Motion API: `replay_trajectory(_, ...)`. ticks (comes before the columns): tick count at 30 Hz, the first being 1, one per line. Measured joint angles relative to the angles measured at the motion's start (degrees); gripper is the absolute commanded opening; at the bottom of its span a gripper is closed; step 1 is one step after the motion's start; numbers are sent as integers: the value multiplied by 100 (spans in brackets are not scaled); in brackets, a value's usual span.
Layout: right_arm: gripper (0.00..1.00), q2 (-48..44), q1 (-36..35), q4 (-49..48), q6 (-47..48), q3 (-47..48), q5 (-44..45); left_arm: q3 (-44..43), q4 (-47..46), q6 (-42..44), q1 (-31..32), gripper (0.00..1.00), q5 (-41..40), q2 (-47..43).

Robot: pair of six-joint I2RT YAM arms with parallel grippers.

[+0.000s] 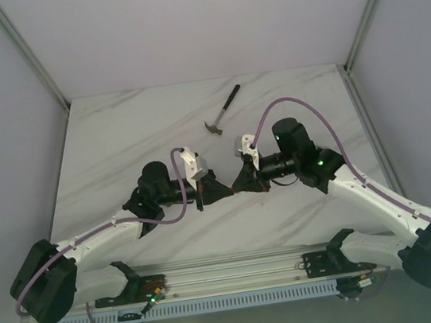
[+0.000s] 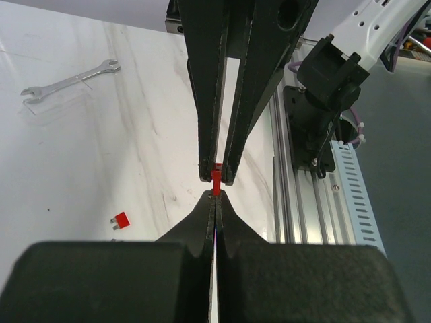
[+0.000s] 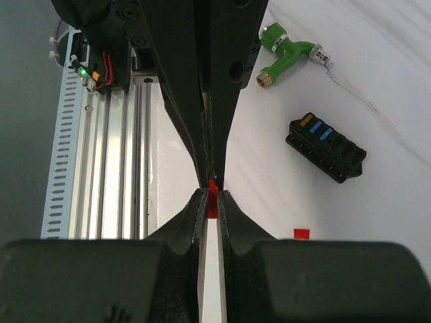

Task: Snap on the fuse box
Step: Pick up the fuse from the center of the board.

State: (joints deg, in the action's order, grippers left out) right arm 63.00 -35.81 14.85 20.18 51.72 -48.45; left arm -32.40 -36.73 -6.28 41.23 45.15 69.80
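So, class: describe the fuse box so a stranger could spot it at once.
In the right wrist view, find the white marble table. On it, below the green fitting and above a tiny loose red fuse, lies the fuse box. It alone is a black block, with orange and blue inserts at one end.

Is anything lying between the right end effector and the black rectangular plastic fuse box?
Yes: a loose red fuse lies on the white table between the right end effector, gripping a small red fuse, and the black fuse box.
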Motion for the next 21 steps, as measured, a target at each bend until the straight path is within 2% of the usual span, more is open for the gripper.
replay_trajectory(2, 7, 0, 0, 15, 26, 0, -20, -2, 9, 0, 2, 0, 9, 0)
replay_trajectory(5, 0, 7, 9, 37, 66, 2, -50, 0, 15, 0, 2, 0, 11, 0)
replay_trajectory(9, 0, 28, 11, 50, 98, 11, -87, 0, 22, -2, 2, 5, 9, 0)
replay_trajectory(10, 0, 39, 11, 50, 105, 13, -87, 0, 33, -2, 2, 9, 7, 0)
replay_trajectory(15, 0, 74, 11, 61, 63, 22, 55, 2, 46, 24, 4, 45, -232, -11)
replay_trajectory(19, 0, 162, 11, 61, -144, 42, 483, 101, 127, 44, -4, 68, -894, -149)
replay_trajectory(21, 0, 229, 9, 57, -293, 70, 767, 184, 267, 17, -20, 76, -1449, -254)
